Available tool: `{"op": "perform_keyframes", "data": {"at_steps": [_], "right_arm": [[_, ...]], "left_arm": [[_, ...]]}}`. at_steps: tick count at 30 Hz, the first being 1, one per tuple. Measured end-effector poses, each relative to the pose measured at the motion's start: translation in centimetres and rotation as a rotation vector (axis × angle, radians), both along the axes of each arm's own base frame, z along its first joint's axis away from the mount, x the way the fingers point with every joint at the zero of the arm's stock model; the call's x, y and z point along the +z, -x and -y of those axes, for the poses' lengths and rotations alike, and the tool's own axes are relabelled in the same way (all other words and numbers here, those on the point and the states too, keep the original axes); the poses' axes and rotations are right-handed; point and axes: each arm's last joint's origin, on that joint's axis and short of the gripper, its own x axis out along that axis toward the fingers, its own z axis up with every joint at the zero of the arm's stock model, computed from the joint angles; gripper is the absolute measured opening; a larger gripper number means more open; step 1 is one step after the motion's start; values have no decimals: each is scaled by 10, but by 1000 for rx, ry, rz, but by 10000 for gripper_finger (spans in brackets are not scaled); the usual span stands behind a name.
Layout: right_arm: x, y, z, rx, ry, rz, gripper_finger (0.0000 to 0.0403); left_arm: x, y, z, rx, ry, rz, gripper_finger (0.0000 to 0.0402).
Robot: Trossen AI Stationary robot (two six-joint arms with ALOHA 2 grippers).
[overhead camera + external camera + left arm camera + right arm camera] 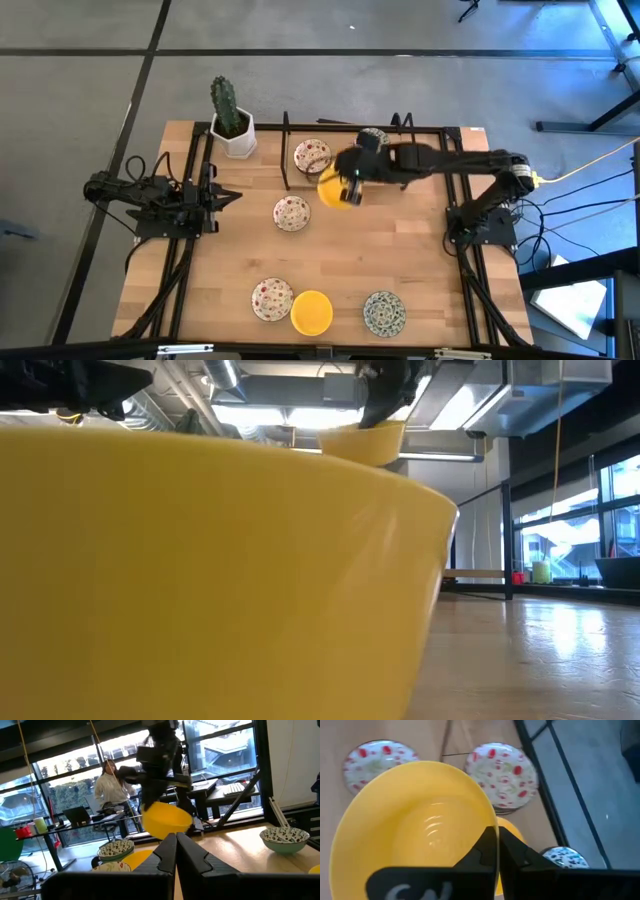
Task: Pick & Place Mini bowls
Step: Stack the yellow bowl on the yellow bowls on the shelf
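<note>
My right gripper reaches over the far middle of the table and is shut on a plain yellow mini bowl, also seen in the left wrist view as the yellow bowl in the air. Floral bowls rest on their bases on the wood: one just beyond it, one to its left, one near the near edge. Beside that last one sit a second yellow bowl and a grey-green bowl. My left gripper waits shut at the table's left side. My right gripper pinches the yellow bowl by its rim, one finger over the inside and the other outside. The fingers come from above, pointing down. The bowl is lifted clear of the table and hangs tilted below them.
A white cactus pot stands at the far left corner. A black frame runs along the far edge and sides. Another grey-green bowl lies near the frame. The near yellow bowl fills the low view. A person sits beyond the table.
</note>
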Motion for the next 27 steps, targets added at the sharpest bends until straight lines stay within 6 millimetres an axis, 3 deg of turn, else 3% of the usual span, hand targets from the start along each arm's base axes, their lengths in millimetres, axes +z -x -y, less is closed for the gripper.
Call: {"op": "perform_keyframes", "data": {"at_steps": [3,11,16,27], "right_arm": [[-1,1,24,-32,-24,-4,2],[-39,-3,67,-112,-66,-87,2],[-62,-1,81,-132,-106,-100,2],[-65,4,96,-177,-99,-95,4]], "left_arm": [[0,0,0,0,0,0,4],[0,0,0,0,0,1,4],[0,0,0,-10,-1,1,4],[0,0,0,-9,-9,1,4]]}}
